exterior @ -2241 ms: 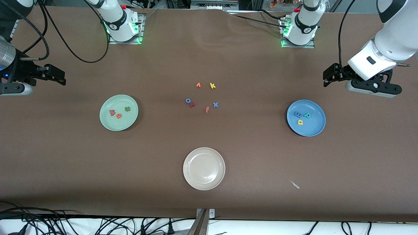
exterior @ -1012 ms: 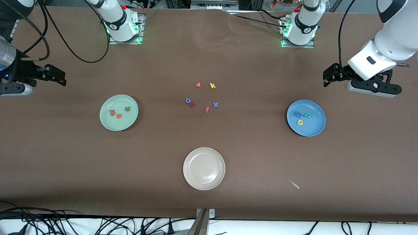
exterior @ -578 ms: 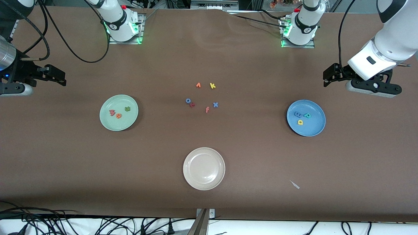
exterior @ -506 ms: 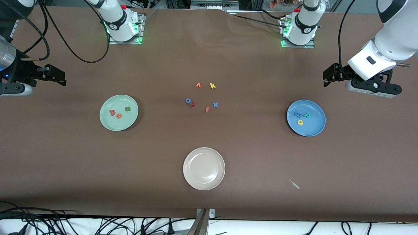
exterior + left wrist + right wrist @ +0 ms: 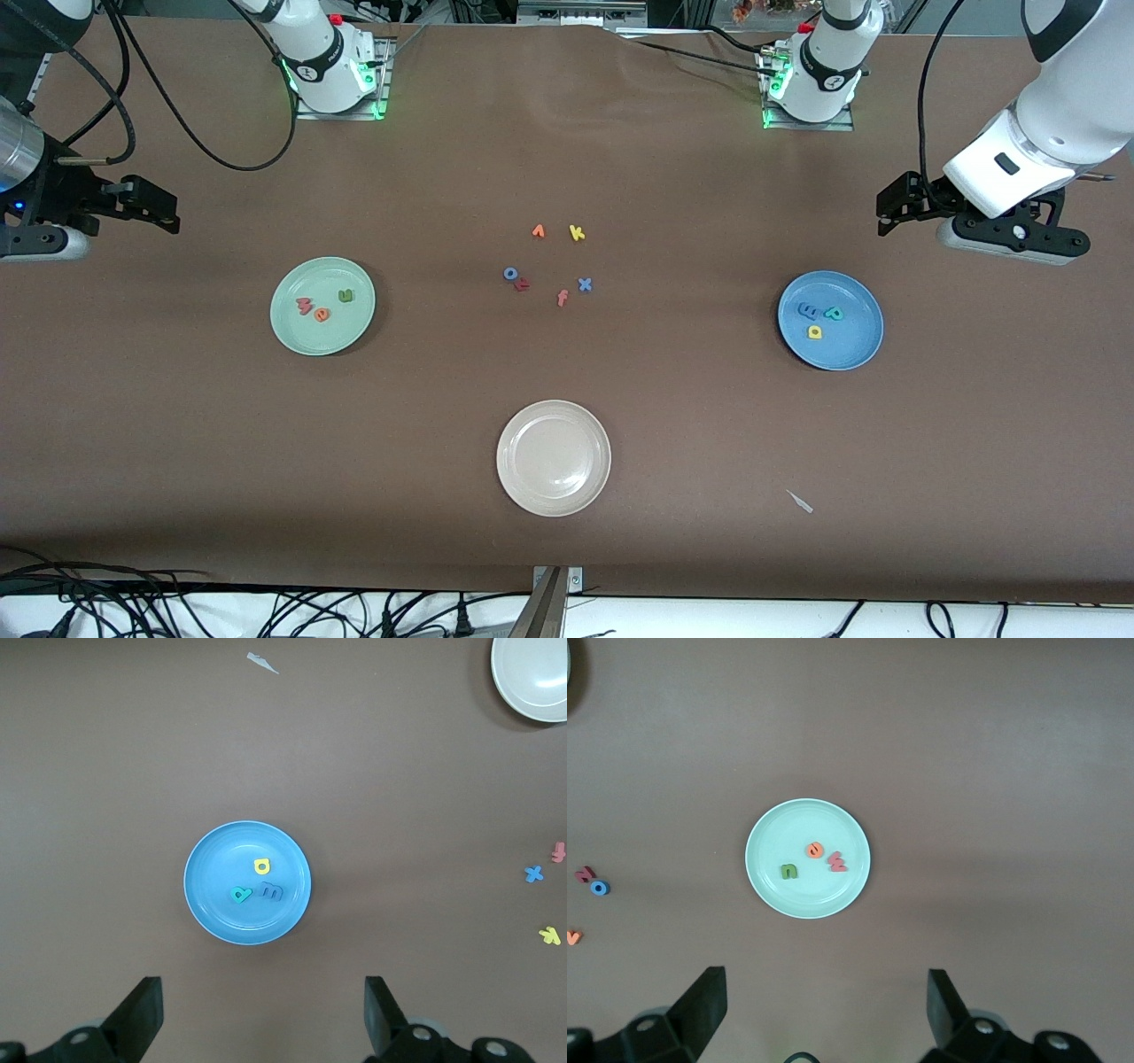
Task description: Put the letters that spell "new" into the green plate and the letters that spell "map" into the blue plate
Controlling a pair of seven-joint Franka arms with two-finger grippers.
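Bare brown table (image 5: pixel 709 416) lies wide between the green plate (image 5: pixel 297 337), blue plate (image 5: pixel 855 350) and cream-white plate (image 5: pixel 554 496); only the cluster of loose foam letters (image 5: pixel 549 266) at mid-table interrupts it, well apart from all three

The green plate (image 5: pixel 322 306), toward the right arm's end, holds the red w (image 5: pixel 304 306), orange e (image 5: pixel 322 314) and green n (image 5: pixel 345 296) – the blue plate (image 5: pixel 830 320) holds the blue m (image 5: pixel 808 310), teal p (image 5: pixel 834 313) and, at about seven o'clock, the yellow a (image 5: pixel 814 332).

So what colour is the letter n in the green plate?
Olive green n, clearest in the right wrist view.
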